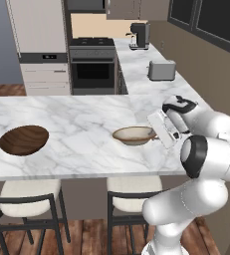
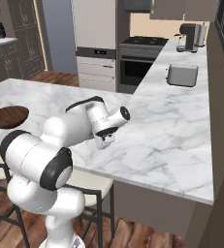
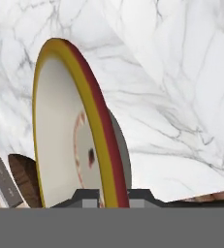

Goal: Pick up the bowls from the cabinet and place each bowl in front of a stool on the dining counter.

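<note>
The long white grey-veined marble table has one bowl on it and one held over it, well apart. The wide shallow dark brown grained wooden bowl sits upright near the front edge at the left, above a cream-cushioned stool with a dark frame. The wide shallow cream ceramic bowl with a tan-gold rim is held, mouth up, just over the slab above a second cream-cushioned stool. The white arm's gripper meets this bowl's right rim; in the hand view the rim runs edge-on up the picture, yellow with a red-brown outer band, and the two dark fingers sit one on each side of it, pinching the rim.

Further along the side run of marble stand a grey metal toaster and a dark coffee machine, both well clear of the bowls. A steel oven with a black hob and a tall pale fridge-like unit lie beyond the table
</note>
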Controlling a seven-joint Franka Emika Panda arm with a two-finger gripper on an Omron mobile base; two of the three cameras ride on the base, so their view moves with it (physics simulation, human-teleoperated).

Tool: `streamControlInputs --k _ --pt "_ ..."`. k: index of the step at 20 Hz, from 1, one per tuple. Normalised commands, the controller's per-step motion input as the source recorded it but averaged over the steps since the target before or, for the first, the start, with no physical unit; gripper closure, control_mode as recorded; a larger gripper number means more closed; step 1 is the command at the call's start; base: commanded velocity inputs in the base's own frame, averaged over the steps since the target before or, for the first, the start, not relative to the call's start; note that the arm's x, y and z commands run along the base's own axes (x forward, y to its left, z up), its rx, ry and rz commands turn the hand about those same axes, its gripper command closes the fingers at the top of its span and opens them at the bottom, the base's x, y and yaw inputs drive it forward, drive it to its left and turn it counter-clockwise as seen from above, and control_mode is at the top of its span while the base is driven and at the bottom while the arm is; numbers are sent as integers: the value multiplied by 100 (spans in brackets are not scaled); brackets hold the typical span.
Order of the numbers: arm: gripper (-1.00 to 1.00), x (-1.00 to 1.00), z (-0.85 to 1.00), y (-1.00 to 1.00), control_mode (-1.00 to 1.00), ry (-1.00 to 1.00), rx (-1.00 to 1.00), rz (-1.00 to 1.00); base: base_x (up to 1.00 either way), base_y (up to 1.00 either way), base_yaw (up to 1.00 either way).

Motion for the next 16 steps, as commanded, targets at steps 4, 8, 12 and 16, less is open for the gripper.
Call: streamControlInputs --k 4,8,12,16 --pt "100 24 -51 0 -100 -3 -1 0 0 0 0" --pt "100 9 -54 0 -100 -13 -1 0 0 0 0" --pt "100 14 -46 0 -100 -12 0 0 0 0 0" --pt "100 13 -33 4 -100 -4 0 0 0 0 0"
